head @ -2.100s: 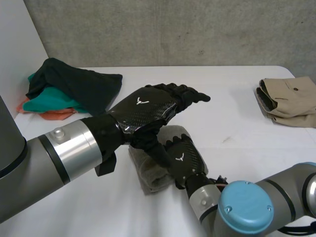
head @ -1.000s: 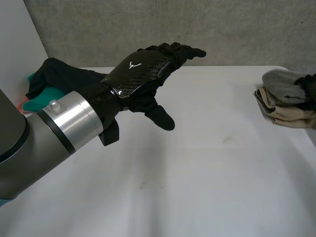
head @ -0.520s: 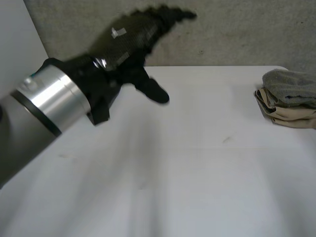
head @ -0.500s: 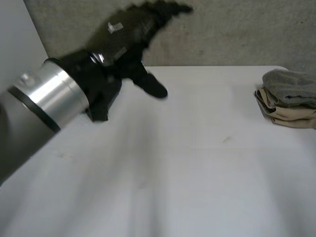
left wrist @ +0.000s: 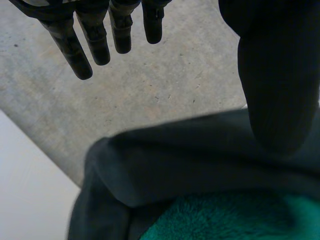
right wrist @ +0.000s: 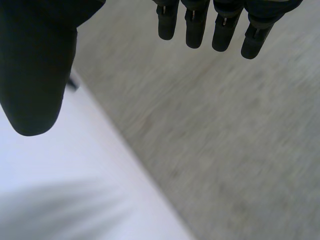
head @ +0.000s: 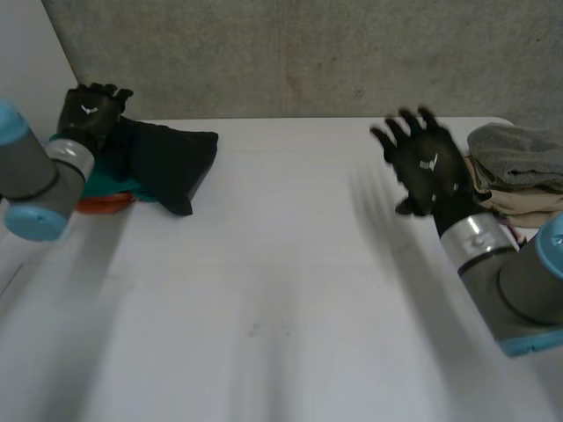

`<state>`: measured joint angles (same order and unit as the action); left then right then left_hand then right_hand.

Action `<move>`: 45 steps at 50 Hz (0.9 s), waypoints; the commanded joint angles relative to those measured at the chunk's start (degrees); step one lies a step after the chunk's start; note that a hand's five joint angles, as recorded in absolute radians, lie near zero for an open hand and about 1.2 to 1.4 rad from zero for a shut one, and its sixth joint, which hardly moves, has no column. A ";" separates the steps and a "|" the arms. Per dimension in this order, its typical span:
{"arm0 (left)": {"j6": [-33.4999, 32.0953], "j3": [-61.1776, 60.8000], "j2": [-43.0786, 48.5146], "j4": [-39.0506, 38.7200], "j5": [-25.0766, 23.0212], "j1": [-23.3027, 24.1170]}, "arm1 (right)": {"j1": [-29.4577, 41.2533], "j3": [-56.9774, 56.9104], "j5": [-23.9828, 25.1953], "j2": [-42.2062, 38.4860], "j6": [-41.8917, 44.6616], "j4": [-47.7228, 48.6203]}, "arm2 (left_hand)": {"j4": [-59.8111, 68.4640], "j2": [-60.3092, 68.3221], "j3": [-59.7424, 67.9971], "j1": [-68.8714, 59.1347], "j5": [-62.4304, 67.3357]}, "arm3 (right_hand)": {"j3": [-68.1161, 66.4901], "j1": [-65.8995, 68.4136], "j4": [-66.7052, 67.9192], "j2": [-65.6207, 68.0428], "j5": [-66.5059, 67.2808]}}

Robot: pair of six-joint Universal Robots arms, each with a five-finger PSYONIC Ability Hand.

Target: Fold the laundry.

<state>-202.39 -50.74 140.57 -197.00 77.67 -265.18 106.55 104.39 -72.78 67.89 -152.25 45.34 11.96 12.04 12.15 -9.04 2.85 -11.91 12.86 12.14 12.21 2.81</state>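
Note:
A heap of unfolded laundry lies at the table's far left: a black garment [head: 163,154] on top, a teal one [head: 106,183] and an orange one [head: 101,203] beneath. My left hand [head: 91,112] hovers over that heap, open, fingers straight; in the left wrist view the black garment [left wrist: 200,160] and teal cloth [left wrist: 225,220] lie under its palm. At the far right sits a folded stack: a grey cloth [head: 519,155] on a tan garment [head: 528,209]. My right hand [head: 424,167] is raised just left of the stack, open and holding nothing.
The white table [head: 281,290] runs up to a grey concrete wall [head: 308,53] at the back. A white panel [head: 26,61] stands at the far left behind the heap.
My left arm swung from mid-table to the heap at far left. My right hand let go of the grey cloth on the tan stack, then came back into view, open, left of it.

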 commanded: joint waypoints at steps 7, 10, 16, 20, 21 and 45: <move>6.48 11.97 13.24 -9.28 0.02 -0.16 | -3.54 3.27 -2.72 -0.04 1.96 -1.83 | 67.96 67.87 67.76 -70.87 67.06 | 1.91 -2.86 -2.14 -2.21 -2.81; 6.75 11.63 11.49 -9.37 0.81 0.19 | -4.25 3.19 -2.90 0.76 1.61 -2.01 | 68.04 67.96 67.85 -70.96 67.15 | 1.91 -2.86 -2.14 -2.21 -2.81; 8.32 3.99 -1.33 -9.63 1.17 2.64 | -4.68 3.18 -2.98 1.72 0.64 -1.83 | 68.04 67.96 67.85 -70.96 67.15 | 1.91 -2.86 -2.14 -2.21 -2.81; 16.91 -3.91 -16.95 -11.65 1.08 7.91 | -5.04 3.18 -3.51 2.34 -0.24 -1.57 | 68.04 67.96 67.85 -70.96 67.15 | 1.91 -2.86 -2.14 -2.21 -2.81; 18.33 -4.89 -18.91 -11.92 1.08 8.88 | -5.12 3.27 -3.69 2.60 -0.42 -1.57 | 68.04 67.96 67.85 -70.96 67.15 | 1.91 -2.86 -2.14 -2.21 -2.81; 17.23 -41.03 -32.12 -10.86 4.06 20.68 | -9.79 2.48 -4.48 5.15 -6.39 -2.53 | -1.96 -2.04 -2.15 -0.96 -2.85 | 1.91 -2.86 -2.14 -2.21 -2.81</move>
<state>-175.68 -93.62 104.21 -204.27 76.74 -238.14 96.19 107.23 -77.59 74.53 -158.80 43.30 21.67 22.02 22.30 -14.73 9.14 -11.91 12.86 12.14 12.21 2.81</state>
